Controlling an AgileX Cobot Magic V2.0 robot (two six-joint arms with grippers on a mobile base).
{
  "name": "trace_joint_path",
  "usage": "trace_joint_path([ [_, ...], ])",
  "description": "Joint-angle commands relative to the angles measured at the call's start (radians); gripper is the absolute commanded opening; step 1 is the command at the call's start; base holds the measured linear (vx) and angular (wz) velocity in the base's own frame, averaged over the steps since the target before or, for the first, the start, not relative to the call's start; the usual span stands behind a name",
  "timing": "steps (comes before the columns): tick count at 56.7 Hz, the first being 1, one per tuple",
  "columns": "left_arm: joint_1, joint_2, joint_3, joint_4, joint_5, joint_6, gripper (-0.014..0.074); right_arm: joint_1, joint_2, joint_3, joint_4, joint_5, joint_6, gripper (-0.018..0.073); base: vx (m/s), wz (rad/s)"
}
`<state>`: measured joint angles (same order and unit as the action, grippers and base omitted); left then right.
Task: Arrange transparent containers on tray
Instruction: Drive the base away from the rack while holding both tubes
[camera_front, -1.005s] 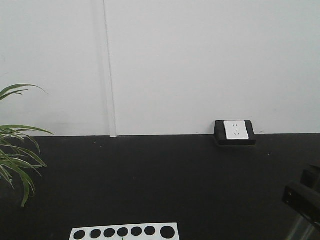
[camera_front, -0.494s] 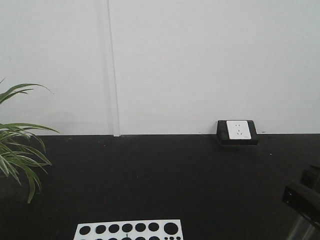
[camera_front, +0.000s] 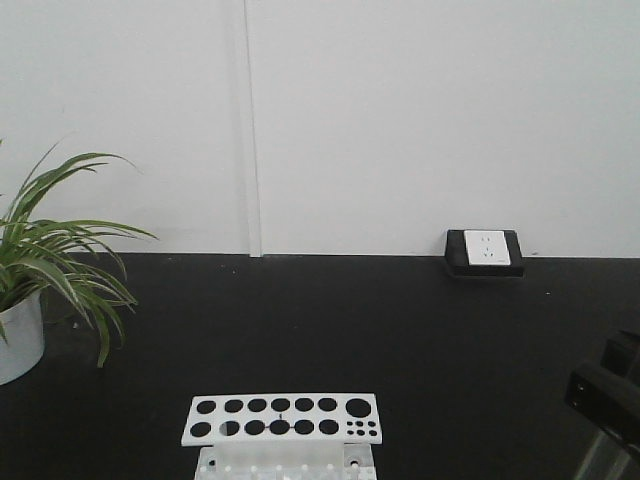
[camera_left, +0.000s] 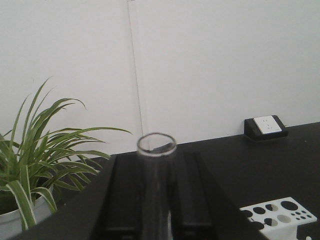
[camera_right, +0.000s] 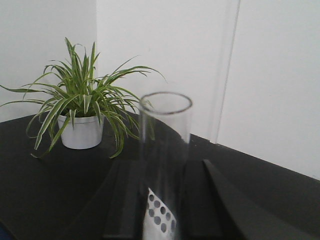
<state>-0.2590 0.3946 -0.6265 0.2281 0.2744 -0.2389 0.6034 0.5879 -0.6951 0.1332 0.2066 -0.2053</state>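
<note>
In the left wrist view a thin clear glass test tube (camera_left: 156, 182) stands upright between the two black fingers, round rim on top. My left gripper (camera_left: 156, 162) is shut on it. The right wrist view shows a second clear test tube (camera_right: 165, 130), also upright, and my right gripper (camera_right: 165, 172) is shut on its lower part. Both tubes look empty. The tray, the white holed rack, is in view in every frame.
A white holed rack (camera_front: 280, 418) stands on the black tabletop at the front, also seen as rack (camera_left: 277, 212) and rack (camera_right: 159, 212). A potted plant (camera_front: 40, 260) is at the left. A wall socket (camera_front: 485, 250) sits at the back. A dark arm part (camera_front: 605, 400) is at the right edge.
The front view has shifted: the rack, plant and socket now sit further right in the frame, and more of the rack and the plant's pot shows. The arm part keeps its place.
</note>
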Motion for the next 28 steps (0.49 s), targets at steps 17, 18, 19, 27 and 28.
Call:
trace_joint_path([
  [17,-0.006,0.009,-0.035,-0.001,-0.078,-0.002,0.0111,-0.006,0.002,-0.03,-0.006,-0.085,-0.005,0.0093,-0.19,0.13],
  [18,-0.006,0.009,-0.035,-0.001,-0.078,-0.002,0.0111,-0.006,0.002,-0.03,-0.006,-0.085,-0.005,0.0093,-0.22,0.11],
  [19,-0.006,0.009,-0.035,-0.001,-0.078,-0.002,0.0111,-0.006,0.002,-0.03,-0.006,-0.085,-0.005,0.0093,-0.22,0.1],
  [27,-0.006,0.009,-0.035,-0.001,-0.078,-0.002,0.0111,-0.006,0.002,-0.03,-0.006,-0.085,-0.005,0.0093,-0.24,0.08],
  [28,-0.006,0.009,-0.035,-0.001,-0.078,-0.002,0.0111,-0.006,0.002,-0.03,-0.006,-0.085,-0.005,0.0093,-0.24,0.04],
])
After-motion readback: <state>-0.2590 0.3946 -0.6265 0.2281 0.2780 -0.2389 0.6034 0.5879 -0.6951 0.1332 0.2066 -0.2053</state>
